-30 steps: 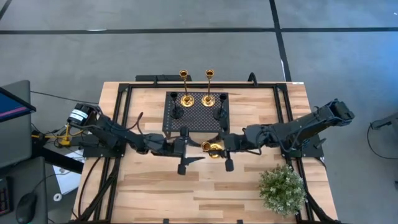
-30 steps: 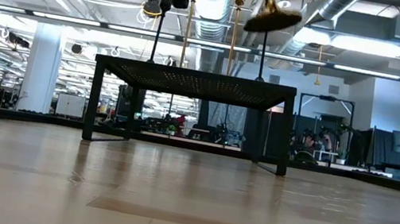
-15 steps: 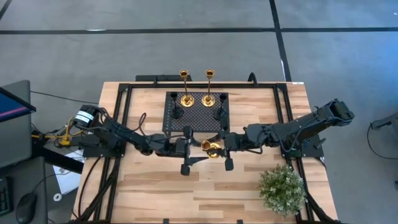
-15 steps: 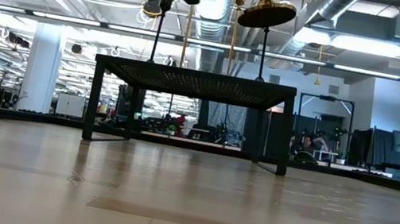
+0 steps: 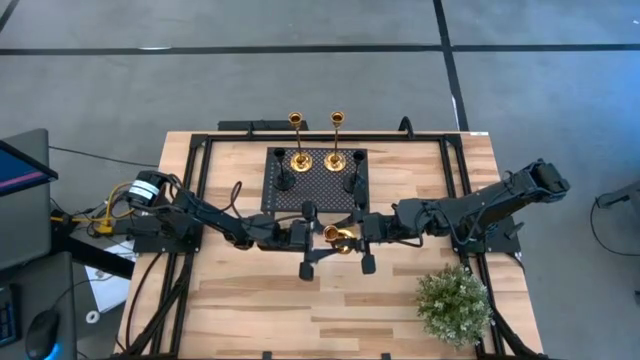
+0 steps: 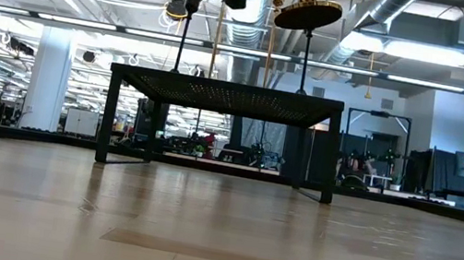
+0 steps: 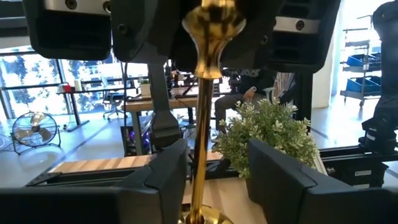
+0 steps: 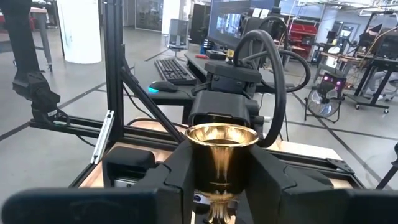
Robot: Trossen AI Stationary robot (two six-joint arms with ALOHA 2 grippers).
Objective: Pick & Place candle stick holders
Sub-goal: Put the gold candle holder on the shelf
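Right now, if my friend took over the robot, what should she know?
Right gripper: shut on a tall gold holder, lifted off the table in front of the black stand.
Left gripper: closing around that holder.
On the stand: two tall gold holders and two black holders.
Left to do: set the lifted gold holder down.

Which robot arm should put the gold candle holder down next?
Probably the left. The right gripper is shut on the gold candle holder, lifted in front of the black stand. The left gripper is closing around its stem to take it over.
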